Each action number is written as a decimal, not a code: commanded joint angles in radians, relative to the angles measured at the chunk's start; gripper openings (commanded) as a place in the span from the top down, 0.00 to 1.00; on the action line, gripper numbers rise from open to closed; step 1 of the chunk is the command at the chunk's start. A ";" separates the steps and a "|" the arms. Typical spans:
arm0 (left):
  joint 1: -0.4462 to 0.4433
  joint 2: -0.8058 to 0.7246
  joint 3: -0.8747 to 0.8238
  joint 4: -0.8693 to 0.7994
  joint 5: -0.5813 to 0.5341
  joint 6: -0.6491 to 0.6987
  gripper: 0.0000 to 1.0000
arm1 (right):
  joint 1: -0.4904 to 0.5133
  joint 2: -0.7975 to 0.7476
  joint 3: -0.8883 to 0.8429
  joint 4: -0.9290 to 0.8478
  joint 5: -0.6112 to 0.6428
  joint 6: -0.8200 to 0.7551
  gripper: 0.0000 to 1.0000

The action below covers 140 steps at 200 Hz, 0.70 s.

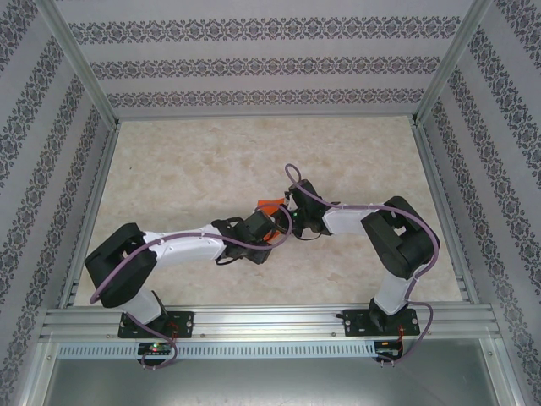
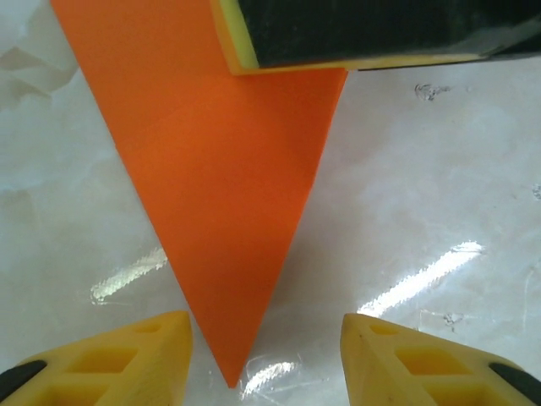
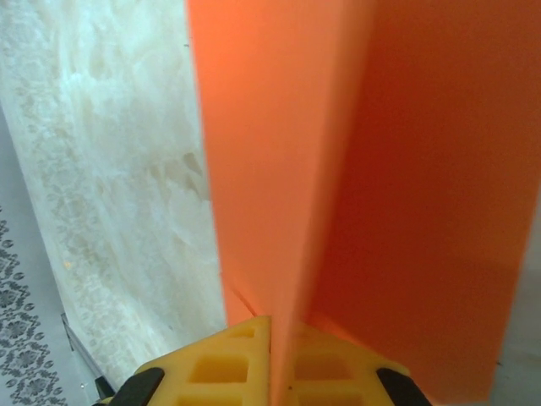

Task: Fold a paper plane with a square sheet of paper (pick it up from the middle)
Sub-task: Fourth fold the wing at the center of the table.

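Note:
The square sheet of paper (image 2: 221,194) is bright orange and folded into a long pointed wedge. In the left wrist view its tip points down between my left gripper's yellow fingers (image 2: 135,359). My left gripper (image 2: 264,326) is open, its fingers standing apart on either side of the tip without touching it. My right gripper (image 3: 272,326) is shut on the paper's folded edge (image 3: 279,169), and the paper rises away from it in two flaps. From above, both grippers meet at the table's middle around the paper (image 1: 269,205). The right gripper's finger (image 2: 363,34) covers part of the wedge.
The marbled table top (image 1: 203,169) lies open on all sides of the grippers. Patterned walls (image 1: 254,63) and metal rails (image 1: 270,320) enclose the workspace. A purple cable (image 1: 292,173) loops above the right wrist.

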 commanded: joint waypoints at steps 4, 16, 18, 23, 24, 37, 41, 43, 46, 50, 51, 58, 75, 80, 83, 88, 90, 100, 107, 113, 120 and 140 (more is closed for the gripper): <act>-0.036 0.042 0.025 0.024 -0.056 0.034 0.50 | 0.000 -0.024 0.036 0.002 -0.028 0.005 0.93; -0.047 0.054 0.032 0.023 -0.076 0.027 0.52 | 0.000 -0.023 0.039 -0.001 -0.031 0.005 0.93; -0.048 0.055 0.033 0.022 -0.080 0.026 0.52 | 0.000 -0.024 0.039 -0.001 -0.030 0.005 0.93; -0.052 0.060 0.035 0.021 -0.091 0.023 0.53 | -0.001 -0.025 0.038 -0.002 -0.029 0.005 0.93; -0.053 0.061 0.037 0.020 -0.093 0.022 0.53 | 0.000 -0.025 0.038 -0.002 -0.029 0.005 0.93; -0.060 0.068 0.038 0.016 -0.120 0.014 0.56 | 0.000 -0.028 0.039 -0.005 -0.028 0.005 0.92; -0.062 0.070 0.040 0.015 -0.126 0.013 0.57 | 0.000 -0.028 0.039 -0.006 -0.026 0.005 0.92; -0.063 0.070 0.040 0.014 -0.129 0.012 0.57 | -0.001 -0.028 0.038 -0.006 -0.026 0.005 0.92; -0.065 0.069 0.040 0.014 -0.133 0.012 0.57 | -0.002 -0.029 0.038 -0.006 -0.025 0.005 0.92; -0.067 0.070 0.039 0.014 -0.137 0.011 0.58 | -0.003 -0.029 0.037 -0.006 -0.024 0.005 0.92; -0.068 0.070 0.039 0.013 -0.138 0.011 0.58 | -0.003 -0.029 0.036 -0.007 -0.023 0.005 0.92; -0.071 0.069 0.038 0.011 -0.148 0.009 0.59 | -0.002 -0.031 0.035 -0.006 -0.022 0.007 0.92; -0.076 0.059 0.027 0.009 -0.174 0.005 0.61 | -0.004 -0.032 0.034 -0.006 -0.023 0.009 0.92; -0.078 0.054 0.024 0.008 -0.178 0.006 0.63 | -0.005 -0.034 0.034 -0.006 -0.023 0.009 0.92; -0.078 0.052 0.022 0.008 -0.179 0.005 0.63 | -0.005 -0.034 0.035 -0.006 -0.024 0.009 0.92; -0.078 0.047 0.020 0.009 -0.181 0.005 0.63 | -0.007 -0.035 0.034 -0.006 -0.024 0.011 0.92; -0.078 0.045 0.018 0.008 -0.183 0.006 0.63 | -0.008 -0.035 0.033 -0.006 -0.024 0.012 0.92; -0.078 0.030 0.010 0.007 -0.187 0.002 0.63 | -0.011 -0.042 0.032 -0.005 -0.021 0.012 0.92; -0.077 0.017 0.001 0.011 -0.190 0.002 0.63 | -0.013 -0.044 0.031 -0.004 -0.021 0.013 0.90; -0.077 0.007 -0.007 0.013 -0.193 0.000 0.63 | -0.015 -0.046 0.032 -0.004 -0.023 0.013 0.88; -0.078 -0.004 -0.015 0.018 -0.195 0.000 0.62 | -0.017 -0.049 0.031 -0.004 -0.025 0.013 0.86; -0.078 -0.024 -0.026 0.030 -0.181 0.003 0.60 | -0.022 -0.058 0.026 -0.006 -0.030 0.010 0.84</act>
